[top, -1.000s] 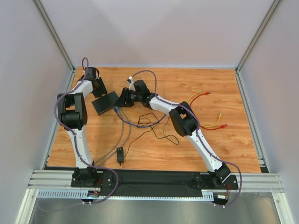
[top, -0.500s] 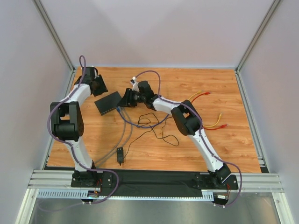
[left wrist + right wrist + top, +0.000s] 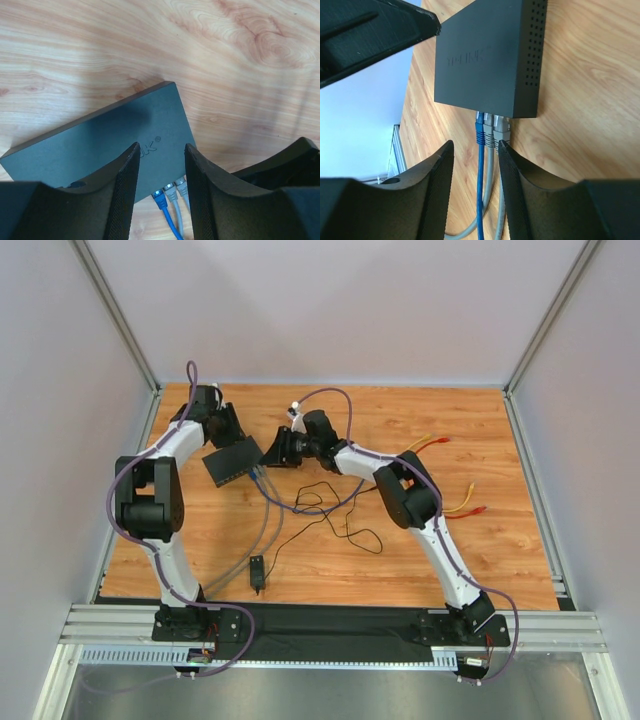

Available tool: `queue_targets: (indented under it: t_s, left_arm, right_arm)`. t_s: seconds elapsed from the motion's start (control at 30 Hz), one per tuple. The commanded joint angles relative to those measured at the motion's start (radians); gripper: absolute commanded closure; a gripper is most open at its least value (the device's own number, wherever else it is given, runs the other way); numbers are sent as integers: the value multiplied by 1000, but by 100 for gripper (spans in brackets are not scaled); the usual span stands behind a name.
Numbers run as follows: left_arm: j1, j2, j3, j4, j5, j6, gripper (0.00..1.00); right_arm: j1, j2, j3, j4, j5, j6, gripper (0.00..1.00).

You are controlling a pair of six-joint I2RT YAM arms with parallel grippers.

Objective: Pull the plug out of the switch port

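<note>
- Your switch [image 3: 232, 461] lies flat on the table [image 3: 400, 580], at about ten o'clock from the table's centre.
- Three plugs sit in the ports on its five o'clock edge: a blue plug [image 3: 479, 132] and two grey plugs [image 3: 489, 135].
- Your left gripper [image 3: 161, 148] is released, with its fingers spread above the switch's top, at the switch's twelve o'clock.
- Your right gripper [image 3: 476, 145] is released too, at the switch's three o'clock, and the plugs show between its jaws. I cannot tell whether it touches them.

White links [image 3: 176, 552], black joints [image 3: 150, 502], looping purple cables [image 3: 325, 393]
</note>
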Motion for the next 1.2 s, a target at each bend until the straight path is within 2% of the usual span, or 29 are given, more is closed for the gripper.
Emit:
queue_targets:
  t_s: [0.0,0.3,0.83,1.17]
  left_arm:
    - [4,28,34,-8,26,2,51]
    - [4,74,43,-31,55,2,56]
    - [4,80,43,-32,60,2,57]
    - [4,92,54,-43,60,8,57]
  right_arm:
    - [-6,6,13,4,9,-19,58]
    - [-1,96,104,-16,1,1,61]
    - [9,181,190,-28,1,71,66]
    - [9,205,211,-35,10,98,78]
